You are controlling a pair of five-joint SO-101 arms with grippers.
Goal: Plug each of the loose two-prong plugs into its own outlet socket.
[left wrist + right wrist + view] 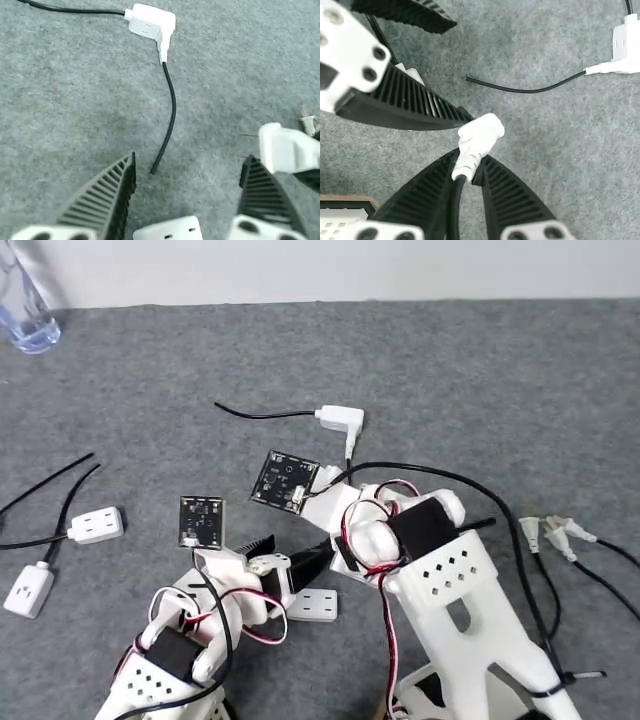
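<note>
My right gripper [470, 159] is shut on a white two-prong plug [479, 134] whose black cord runs back between its fingers. The same plug [285, 148] shows beside one finger of my left gripper [190, 162], which stands open just above the grey mat. A white outlet socket [167, 231] lies below the open jaws, and in the high view this socket [312, 605] sits at the front centre under both grippers. Farther back, another outlet [340, 420] has a plug [350, 446] in it. Three loose plugs [548, 533] lie at the right.
Two more white outlets [97, 525] [28, 590] with black cords lie at the left. A clear bottle [25, 310] stands at the back left corner. A loose black cable end [152, 171] rests on the mat ahead of the left gripper.
</note>
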